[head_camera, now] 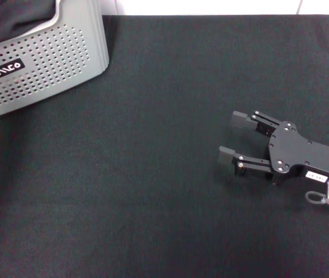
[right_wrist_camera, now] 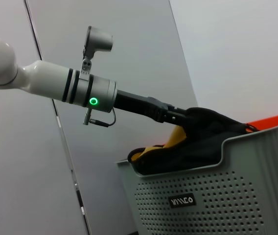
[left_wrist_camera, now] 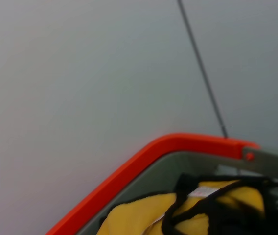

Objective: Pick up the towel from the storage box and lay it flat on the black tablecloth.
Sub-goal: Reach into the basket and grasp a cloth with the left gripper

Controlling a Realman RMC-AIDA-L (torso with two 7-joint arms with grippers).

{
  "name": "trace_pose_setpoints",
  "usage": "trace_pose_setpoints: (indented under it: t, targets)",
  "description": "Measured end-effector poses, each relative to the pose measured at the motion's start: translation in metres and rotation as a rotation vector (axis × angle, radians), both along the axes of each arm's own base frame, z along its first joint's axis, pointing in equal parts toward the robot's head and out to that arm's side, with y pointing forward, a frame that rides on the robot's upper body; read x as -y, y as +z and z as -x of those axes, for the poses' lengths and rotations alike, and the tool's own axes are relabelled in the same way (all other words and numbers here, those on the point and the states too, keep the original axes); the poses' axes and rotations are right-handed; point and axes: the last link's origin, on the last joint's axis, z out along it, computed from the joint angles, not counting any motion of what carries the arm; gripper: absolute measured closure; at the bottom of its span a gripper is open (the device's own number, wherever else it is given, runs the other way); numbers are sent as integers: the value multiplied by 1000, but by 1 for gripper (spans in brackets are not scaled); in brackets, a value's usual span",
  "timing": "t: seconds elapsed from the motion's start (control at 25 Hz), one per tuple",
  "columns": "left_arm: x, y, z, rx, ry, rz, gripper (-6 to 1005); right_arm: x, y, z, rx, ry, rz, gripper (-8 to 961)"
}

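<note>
- The black tablecloth (head_camera: 153, 174) lies below the head camera and fills almost that whole view; it is plain, finely textured and runs off every edge but the far one, where a pale strip shows.
- The storage box (head_camera: 43, 63) stands on the cloth at the far left corner, cut off by the frame. It is light grey plastic with rows of small round holes and a black label with white letters (head_camera: 4, 70). From the left wrist view an orange-red rim (left_wrist_camera: 144, 161) runs along its top edge.
- The left arm (right_wrist_camera: 65, 83), white with a green light, reaches down into the box in the right wrist view. The left gripper (right_wrist_camera: 180, 117) is buried in dark fabric, so whether its fingers are parted or closed cannot be told.
- The right gripper (head_camera: 234, 138) rests low over the cloth at the right, well apart from the box, its two black fingers (head_camera: 229, 155) spread wide with nothing between them.
- The towel (left_wrist_camera: 144, 215) sits crumpled inside the box: yellow-orange face, black stitched edging, partly covered by black cloth (right_wrist_camera: 202, 142). Only folds of it show, and its full outline is hidden.
</note>
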Motion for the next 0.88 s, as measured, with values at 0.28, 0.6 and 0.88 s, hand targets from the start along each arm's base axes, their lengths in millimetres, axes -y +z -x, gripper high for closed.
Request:
trace_pose_setpoints:
  t: [0.28,0.6,0.88]
  targets:
    - [-4,-1,8,5,31,-14,344,-3,-1,0,10,-8,-19,125]
    - [-5,-1,11,-3,34,-17,437,-4,0,-2,10,-15,-34,131]
    - [-3,0,4,-4,6,-21,811,-2,0,-5,18,-25,-40,137]
